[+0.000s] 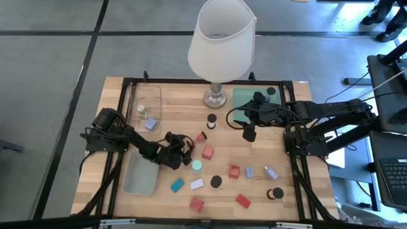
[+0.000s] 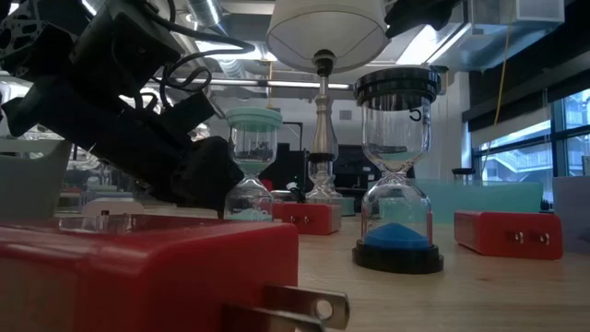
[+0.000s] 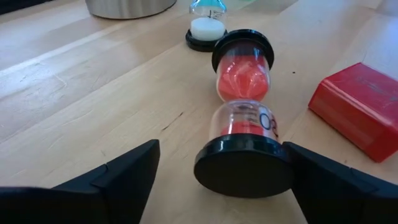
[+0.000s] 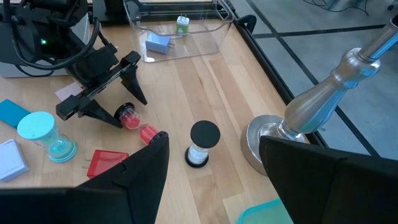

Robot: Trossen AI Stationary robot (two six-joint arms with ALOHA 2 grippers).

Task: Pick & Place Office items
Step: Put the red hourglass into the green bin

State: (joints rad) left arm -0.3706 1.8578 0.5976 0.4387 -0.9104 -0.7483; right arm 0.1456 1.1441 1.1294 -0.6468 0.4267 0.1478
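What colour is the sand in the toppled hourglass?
Red, with black end caps; the hourglass shows best in the left wrist view.

White-shaded lamp (image 1: 222, 38) standing at table's (image 1: 172, 89) far edge; clear tray (image 1: 137, 102), grey-blue bin (image 1: 140, 175) at left; green mat (image 1: 241, 97) beside lamp.

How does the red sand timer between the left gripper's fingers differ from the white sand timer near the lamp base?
The red sand timer lies on its side; the white sand timer stands upright. The red one holds red sand, the white one white sand. The red one sits between the left gripper fingers; the white one stands free. Both have black end caps.
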